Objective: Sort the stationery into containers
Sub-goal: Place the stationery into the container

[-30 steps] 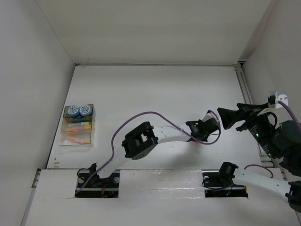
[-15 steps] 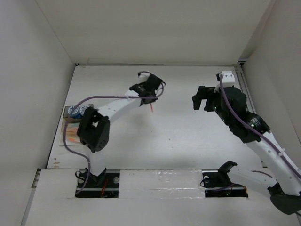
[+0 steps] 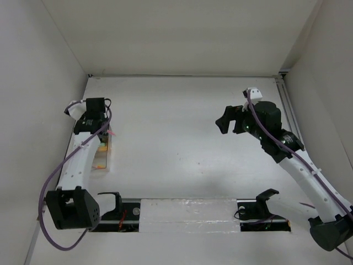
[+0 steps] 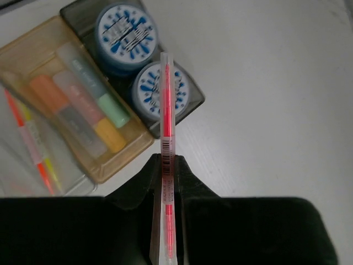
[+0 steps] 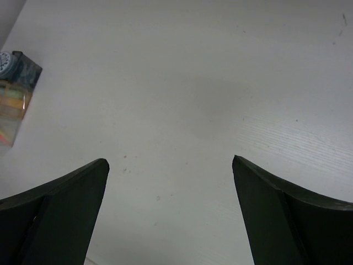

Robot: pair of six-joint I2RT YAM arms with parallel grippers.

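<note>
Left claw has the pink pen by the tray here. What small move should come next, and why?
Probably shift the left claw sideways toward the thin-pen compartment before lowering. In the wrist view, the pink pen it pinches lies across a blue-patterned cylinder, not over the other thin pens, which lie beyond the highlighters.

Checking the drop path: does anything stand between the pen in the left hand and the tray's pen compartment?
Nothing visible blocks it. The pen, shut in the left hand, hangs over a blue-and-white cylinder; the highlighter compartment lies between it and the open-topped pen compartment.
</note>
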